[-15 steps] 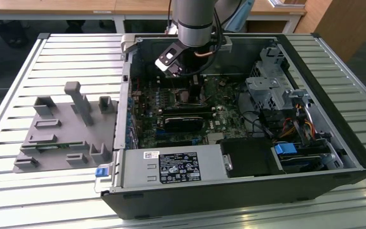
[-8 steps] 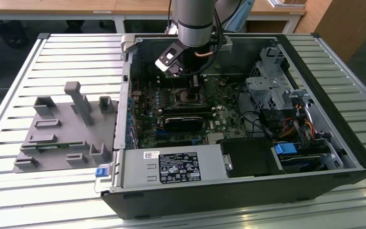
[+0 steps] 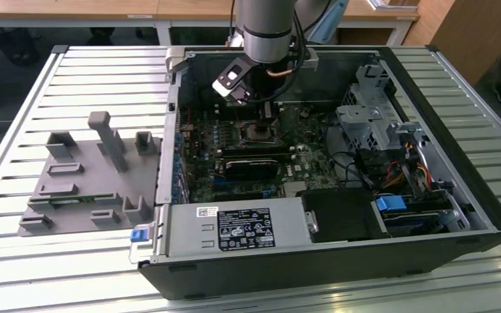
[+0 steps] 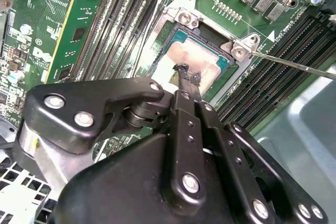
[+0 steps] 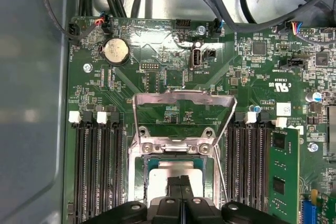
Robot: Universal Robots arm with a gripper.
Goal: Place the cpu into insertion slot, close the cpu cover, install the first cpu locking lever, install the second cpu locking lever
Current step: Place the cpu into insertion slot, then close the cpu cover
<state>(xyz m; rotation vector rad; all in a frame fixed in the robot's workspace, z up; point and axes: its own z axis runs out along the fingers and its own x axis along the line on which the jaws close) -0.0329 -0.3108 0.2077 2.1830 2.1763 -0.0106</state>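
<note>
PC case (image 3: 320,270) is seen open on slatted table (image 3: 76,72), w/ arm inside over the board (image 5: 157,51). Cover (image 5: 181,96) is seen flipped open, off the socket. Pincer (image 4: 185,74) is held narrow, fingers together, tips on cpu (image 4: 202,59), which is seated in socket.

Printed label (image 3: 243,229) on power supply (image 3: 190,229), white lettering on motherboard (image 5: 157,85)

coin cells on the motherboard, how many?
1: the coin cell sits near the motherboard edge, past the open cpu cover, in the first wrist view; the arm may hide others.
</note>
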